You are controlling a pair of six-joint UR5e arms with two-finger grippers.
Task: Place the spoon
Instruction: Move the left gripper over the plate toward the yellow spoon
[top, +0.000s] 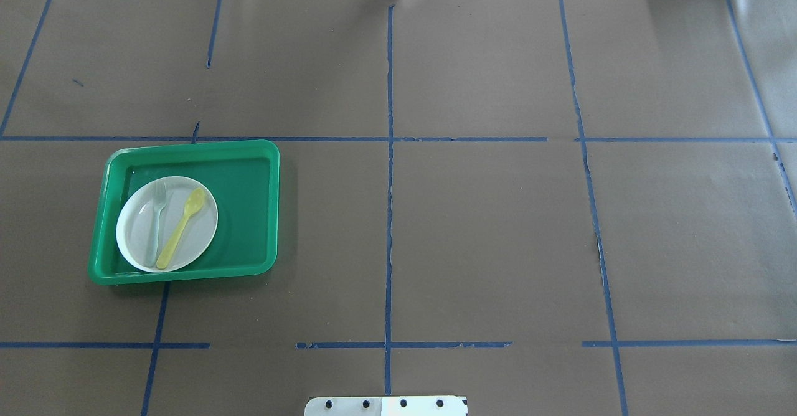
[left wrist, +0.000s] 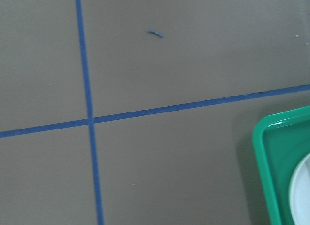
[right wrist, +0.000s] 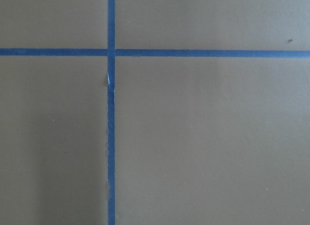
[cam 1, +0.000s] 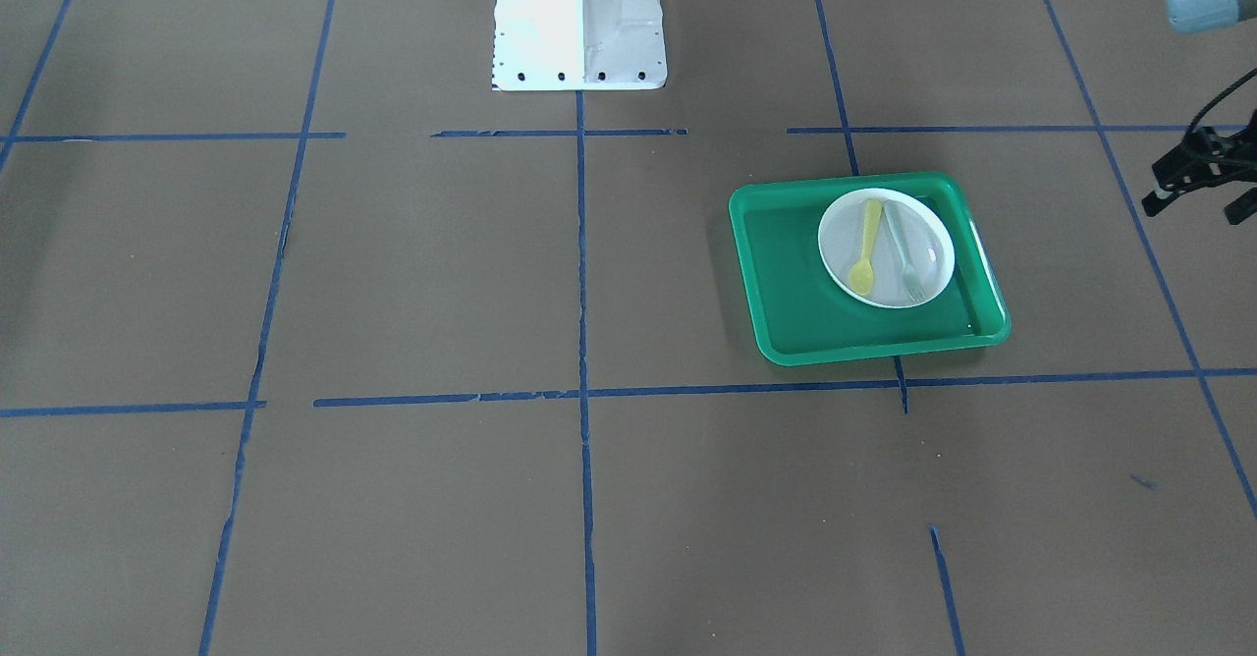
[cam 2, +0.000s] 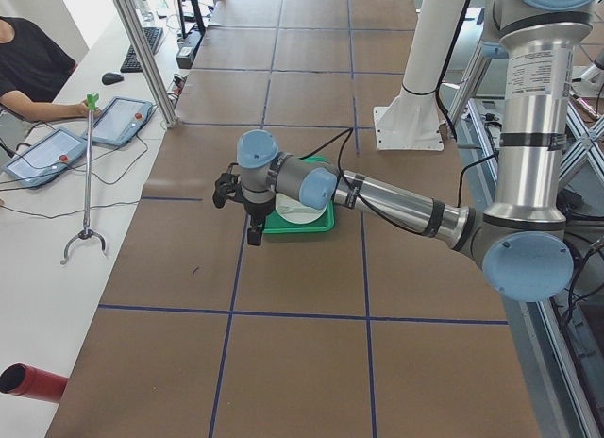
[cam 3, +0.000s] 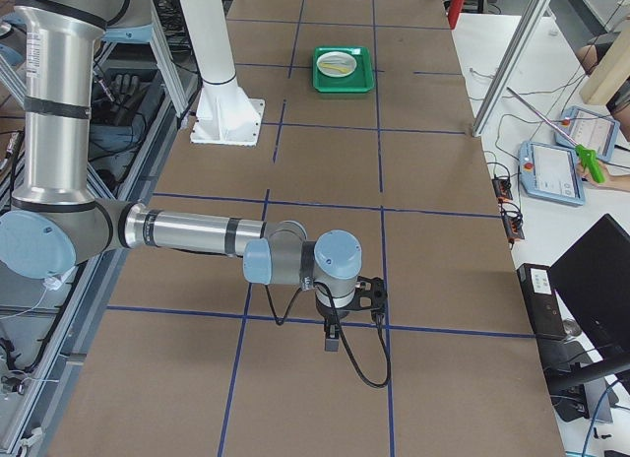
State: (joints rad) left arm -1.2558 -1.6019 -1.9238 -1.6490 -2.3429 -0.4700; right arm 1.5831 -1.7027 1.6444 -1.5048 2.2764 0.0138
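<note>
Spoon (top: pixel 181 228) on plate (top: pixel 202 235) by fork (top: pixel 155 223): light, stiff, slick plastic, so pinch mid-handle. L gripper (cam 1: pixel 1191 210) fingers look spread, empty. R gripper (cam 3: pixel 340 324) fingers: can't tell.

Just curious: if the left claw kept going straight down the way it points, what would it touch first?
The left gripper would likely meet bare brown table beside the green tray, not the tray itself.

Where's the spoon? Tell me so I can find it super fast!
Look for the green tray on the brown table. A white plate sits inside. The spoon is the yellow one lying on it, beside a pale grey-green fork.
</note>
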